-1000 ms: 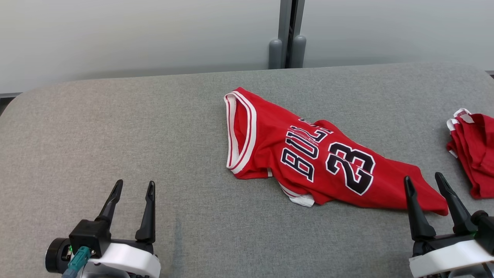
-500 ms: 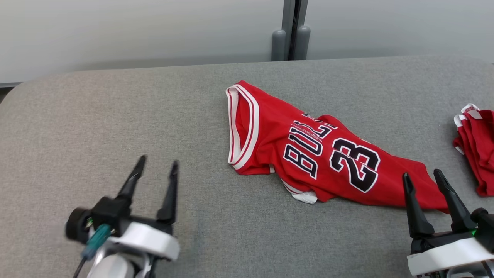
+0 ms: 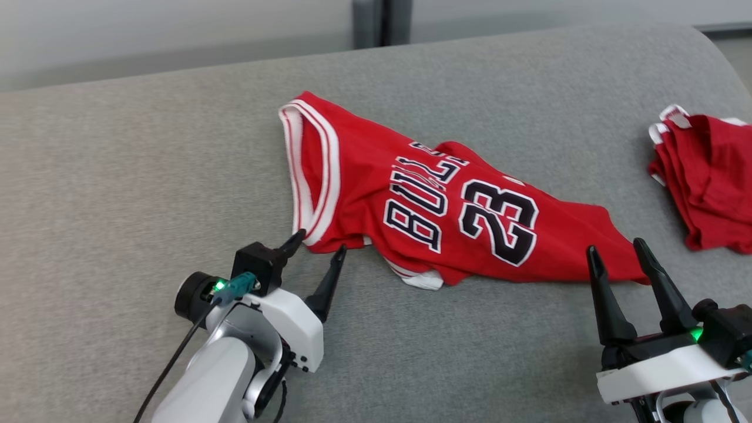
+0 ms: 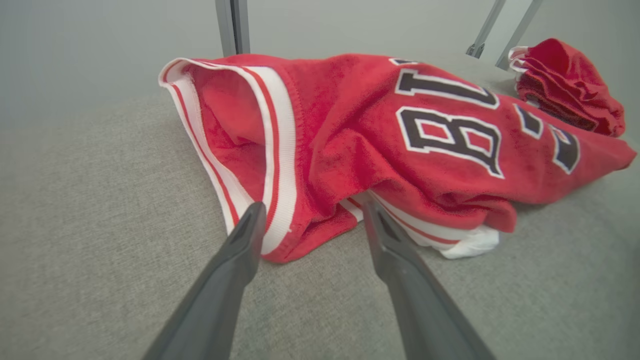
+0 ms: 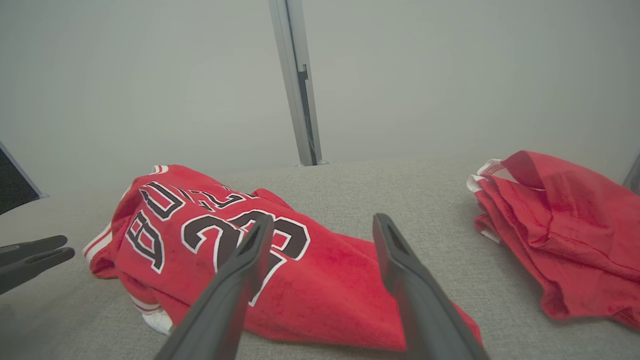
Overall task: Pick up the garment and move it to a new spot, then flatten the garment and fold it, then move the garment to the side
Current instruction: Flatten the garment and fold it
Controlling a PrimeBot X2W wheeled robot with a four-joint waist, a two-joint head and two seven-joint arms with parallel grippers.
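2 red garments on table [image 3: 117, 176]: jersey [image 3: 364, 170] mid-frame, crumpled; 2nd pile [image 3: 705, 176] far right. 2 grippers, both w/ fingers apart, nothing held: left gripper [image 3: 320, 244] at jersey's lower-left edge, right gripper [image 3: 615, 247] lower right.

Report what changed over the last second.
The left gripper reached forward and rightward to the near left corner of the jersey, open, gripping nothing yet. The head camera also turned. The right gripper stayed open by the jersey's other end; jersey and red pile lie unmoved.
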